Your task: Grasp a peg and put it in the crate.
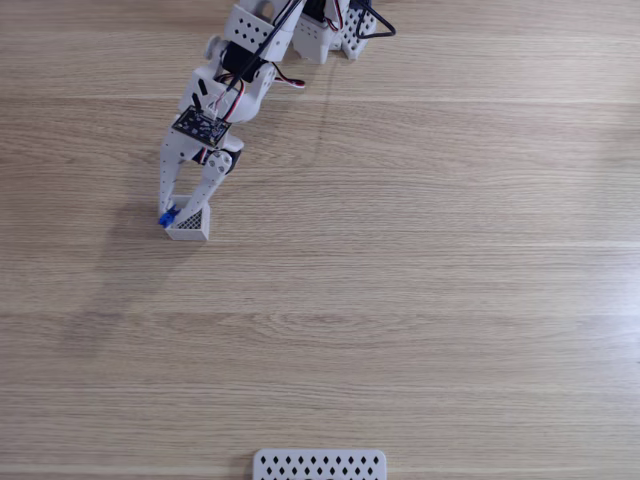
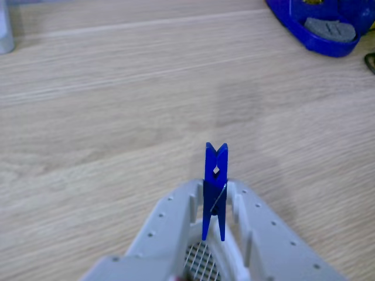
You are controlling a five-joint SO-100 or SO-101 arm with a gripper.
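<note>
Fixed view: you look down on a wooden table [image 1: 420, 300], with the white arm [image 1: 235, 75] entering from about 12 o'clock and reaching toward 7 o'clock.
Gripper: your gripper [image 1: 185, 218] sits at the arm's lower end, in the upper left part of the fixed view; in the other view [image 2: 214, 219] it comes in from 6 o'clock.
Pincer state: its two white fingers [image 2: 258, 234] are pressed in on the peg, pinching it by its lower half.
Peg: you see the blue peg [image 2: 215, 187] standing upright between the fingers in the other view, its forked end pointing to 12 o'clock; in the fixed view it shows as a small blue spot [image 1: 167, 215] at the gripper's 7 o'clock end.
Peg and table: the peg is clear of the wood.
White panel: a flat panel with diamond holes [image 1: 319, 465] lies at 6 o'clock, well apart from the gripper.
Blue object: a dark blue item [image 2: 319, 26] rests at 1 o'clock in the other view.
</note>
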